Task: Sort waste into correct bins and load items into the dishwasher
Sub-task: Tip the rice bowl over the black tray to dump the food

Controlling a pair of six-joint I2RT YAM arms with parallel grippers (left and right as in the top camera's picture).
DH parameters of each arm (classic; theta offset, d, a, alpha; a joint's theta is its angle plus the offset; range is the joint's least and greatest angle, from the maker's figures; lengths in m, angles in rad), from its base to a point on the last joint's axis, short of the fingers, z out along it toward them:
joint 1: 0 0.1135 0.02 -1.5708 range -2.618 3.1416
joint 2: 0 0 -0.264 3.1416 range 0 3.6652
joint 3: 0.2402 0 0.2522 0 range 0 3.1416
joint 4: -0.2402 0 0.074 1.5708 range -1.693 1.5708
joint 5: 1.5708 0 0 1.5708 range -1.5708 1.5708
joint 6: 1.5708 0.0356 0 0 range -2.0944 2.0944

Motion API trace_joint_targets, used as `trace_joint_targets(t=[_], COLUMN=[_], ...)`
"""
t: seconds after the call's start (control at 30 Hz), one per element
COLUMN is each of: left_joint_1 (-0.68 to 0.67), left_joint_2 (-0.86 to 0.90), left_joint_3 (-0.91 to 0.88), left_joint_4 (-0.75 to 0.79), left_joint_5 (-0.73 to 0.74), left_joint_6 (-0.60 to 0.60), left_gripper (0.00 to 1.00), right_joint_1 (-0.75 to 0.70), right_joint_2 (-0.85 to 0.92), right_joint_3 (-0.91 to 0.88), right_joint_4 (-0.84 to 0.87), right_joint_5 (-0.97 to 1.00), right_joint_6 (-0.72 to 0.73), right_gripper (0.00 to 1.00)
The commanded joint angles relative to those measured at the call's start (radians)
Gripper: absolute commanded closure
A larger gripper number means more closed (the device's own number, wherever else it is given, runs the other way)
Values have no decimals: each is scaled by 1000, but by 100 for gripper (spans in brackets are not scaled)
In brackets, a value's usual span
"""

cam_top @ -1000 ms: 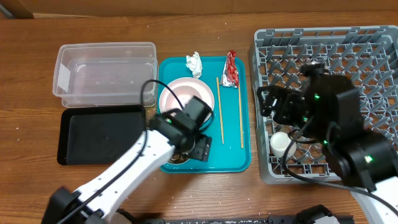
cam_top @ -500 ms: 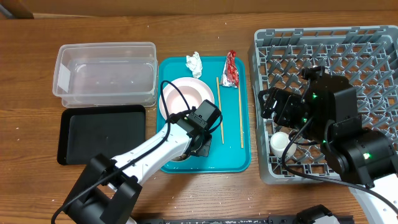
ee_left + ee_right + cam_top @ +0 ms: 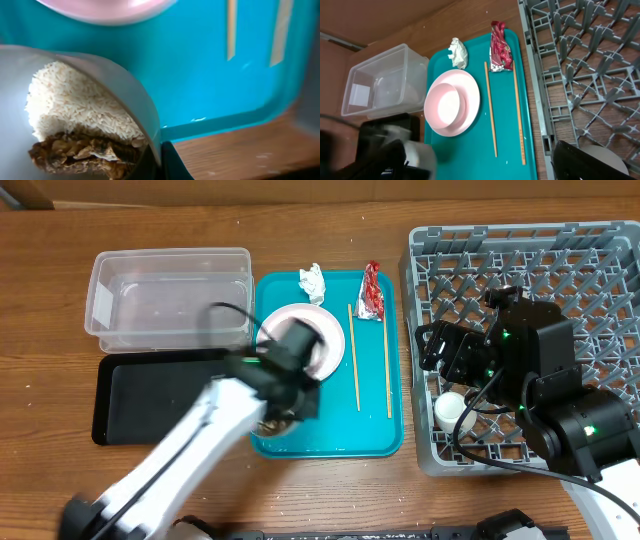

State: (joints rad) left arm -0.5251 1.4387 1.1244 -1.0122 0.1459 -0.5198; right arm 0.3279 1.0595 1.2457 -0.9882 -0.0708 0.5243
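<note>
Your left gripper (image 3: pixel 288 402) has its jaws pressed together on the wall of the pale bowl (image 3: pixel 100 80), pinching its rim. The bowl is over the near left corner of the teal tray (image 3: pixel 375 435) and holds the food scraps (image 3: pixel 80 120), white rice on a brown clump. Your right gripper (image 3: pixel 432 348) has its jaws spread wide and grips nothing; it hangs over the left edge of the grey dish rack (image 3: pixel 560 260).

On the wooden table (image 3: pixel 50 300), the clear tub (image 3: pixel 170 298) sits far left with the black tray (image 3: pixel 150 395) just in front of it. On the teal tray lie the round plate (image 3: pixel 470 100) with the smaller pink bowl (image 3: pixel 445 106) on it, the tissue (image 3: pixel 313 282), the wrapper (image 3: pixel 371 292) and two chopsticks (image 3: pixel 353 355). The white cup (image 3: pixel 452 410) stands in the rack's near left corner.

From overhead your left arm is blurred and covers most of the bowl, so you cannot tell whether the bowl rests on the tray. The left wrist view shows two dark fingertips (image 3: pixel 172 162).
</note>
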Motion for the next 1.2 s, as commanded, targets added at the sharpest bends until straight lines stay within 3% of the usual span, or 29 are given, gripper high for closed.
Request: trace_joint_targets(t=[0.0,0.27,0.43,0.6,0.73,1.17], left_joint_1=[191,715,900,1036,1105,1141], left_joint_2=[-122,-117,-32,76,156,243], left_joint_3=[27,-8,-80,-120,-129,-140], left_joint_4=[-16,-60,-54,-61,-62,-69], left_joint_5=[210,824,1059,1249,1321,1426], left_joint_6=[68,484,742,903,974,999], left_gripper=[96,96,96,96,95,96], right_joint_1=[-4,-4,-4,-4,-4,-4], right_joint_2=[-3,-3,-3,-3,-3,-3], right_joint_3=[19,19,19,19,19,19], right_joint_4=[-2,-5,-6,-25,-28,-32], right_joint_5=[11,26,26,26,26,26], right_joint_6=[7,8,8,8,8,8], right_gripper=[4,4,4,3,3,3])
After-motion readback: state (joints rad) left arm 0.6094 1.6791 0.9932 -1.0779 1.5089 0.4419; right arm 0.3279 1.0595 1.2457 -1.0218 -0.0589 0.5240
